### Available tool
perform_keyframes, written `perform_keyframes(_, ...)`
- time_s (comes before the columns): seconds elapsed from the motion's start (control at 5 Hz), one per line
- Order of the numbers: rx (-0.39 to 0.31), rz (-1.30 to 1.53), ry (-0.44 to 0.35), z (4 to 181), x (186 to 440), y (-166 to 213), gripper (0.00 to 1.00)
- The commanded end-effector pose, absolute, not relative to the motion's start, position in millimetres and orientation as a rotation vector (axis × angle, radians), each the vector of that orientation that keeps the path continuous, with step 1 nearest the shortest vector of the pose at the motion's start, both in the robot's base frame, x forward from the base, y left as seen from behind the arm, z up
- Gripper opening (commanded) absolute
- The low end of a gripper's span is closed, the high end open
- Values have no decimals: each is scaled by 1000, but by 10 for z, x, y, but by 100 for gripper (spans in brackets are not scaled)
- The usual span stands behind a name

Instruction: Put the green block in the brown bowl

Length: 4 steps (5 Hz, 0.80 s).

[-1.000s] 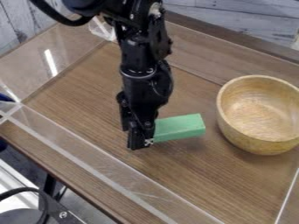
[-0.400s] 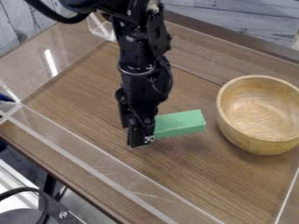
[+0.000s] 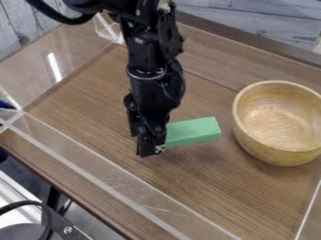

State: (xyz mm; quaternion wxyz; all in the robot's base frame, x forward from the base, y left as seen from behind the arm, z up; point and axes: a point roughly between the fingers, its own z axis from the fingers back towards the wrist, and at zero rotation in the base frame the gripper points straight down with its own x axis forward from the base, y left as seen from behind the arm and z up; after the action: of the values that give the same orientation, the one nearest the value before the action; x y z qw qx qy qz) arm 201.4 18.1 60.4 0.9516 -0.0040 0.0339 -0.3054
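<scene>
The mint-green block (image 3: pixel 197 132) is just left of the brown bowl (image 3: pixel 268 150), over the wooden table's middle. My gripper (image 3: pixel 150 146) points straight down at the block's left end, and its dark fingers are shut on that end, hiding it. The block's right end sticks out toward the bowl and looks slightly raised off the table. The light wooden bowl stands upright at the right, with nothing inside it, a short gap away from the block.
The wooden tabletop (image 3: pixel 82 103) is ringed by a low clear plastic wall (image 3: pixel 75 173), whose front edge runs close below the gripper. The black arm (image 3: pixel 148 47) rises toward the top of the view.
The green block has risen a little with the gripper since the earliest frame. Nothing has moved between the middle frame and now.
</scene>
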Motion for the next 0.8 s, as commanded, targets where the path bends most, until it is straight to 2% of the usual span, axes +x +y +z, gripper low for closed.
perform_keyframes(0.0, 19, -619, 3, 745, 2126, 195, 0)
perform_keyframes(0.6, 26, -608, -11, 786, 2158, 166, 0)
